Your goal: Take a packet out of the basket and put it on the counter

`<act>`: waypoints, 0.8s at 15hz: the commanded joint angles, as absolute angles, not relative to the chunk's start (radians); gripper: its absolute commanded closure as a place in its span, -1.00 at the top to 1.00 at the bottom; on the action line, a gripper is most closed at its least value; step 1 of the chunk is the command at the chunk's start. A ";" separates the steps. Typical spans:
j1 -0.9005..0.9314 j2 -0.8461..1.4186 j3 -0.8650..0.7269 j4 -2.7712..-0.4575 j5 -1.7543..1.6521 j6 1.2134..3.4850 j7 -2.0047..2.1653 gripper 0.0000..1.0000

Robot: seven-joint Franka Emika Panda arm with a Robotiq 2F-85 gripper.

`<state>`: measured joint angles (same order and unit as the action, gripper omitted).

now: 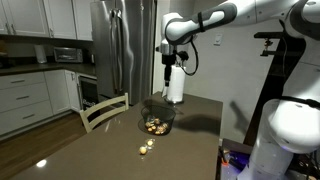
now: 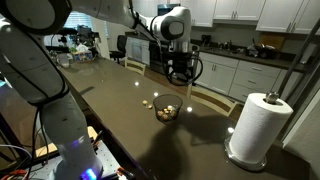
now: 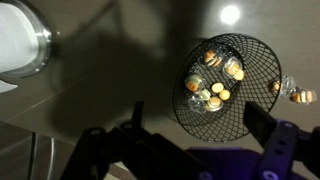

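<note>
The basket (image 3: pixel 205 118), small, round and of dark mesh, stands on the glossy dark brown counter (image 3: pixel 110 70). It holds several small yellowish packets (image 3: pixel 212 85). It shows in both exterior views (image 1: pixel 157 127) (image 2: pixel 167 117). One or two packets (image 3: pixel 296 94) lie on the counter just outside the basket, also seen in both exterior views (image 1: pixel 146 148) (image 2: pixel 150 102). My gripper (image 3: pixel 200 130) is open and empty, and hangs above the basket's near side, clear of it (image 1: pixel 170 68) (image 2: pixel 178 72).
A white paper towel roll (image 3: pixel 20 40) on a metal stand is on the counter beside the basket (image 1: pixel 175 85) (image 2: pixel 258 125). A pale wooden chair (image 1: pixel 105 108) is at the counter's edge. Kitchen cabinets and a steel fridge (image 1: pixel 125 45) are behind.
</note>
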<state>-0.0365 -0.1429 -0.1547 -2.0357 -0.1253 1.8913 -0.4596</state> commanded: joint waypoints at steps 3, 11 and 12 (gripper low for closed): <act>-0.031 -0.016 -0.120 -1.984 -0.006 1.878 -0.570 1.00; -0.063 0.187 -0.081 -1.929 0.085 1.836 -0.610 1.00; -0.070 0.210 -0.077 -1.923 0.091 1.836 -0.609 1.00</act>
<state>-0.0336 0.1327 -0.0977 -1.9837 0.0489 1.8800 -0.5675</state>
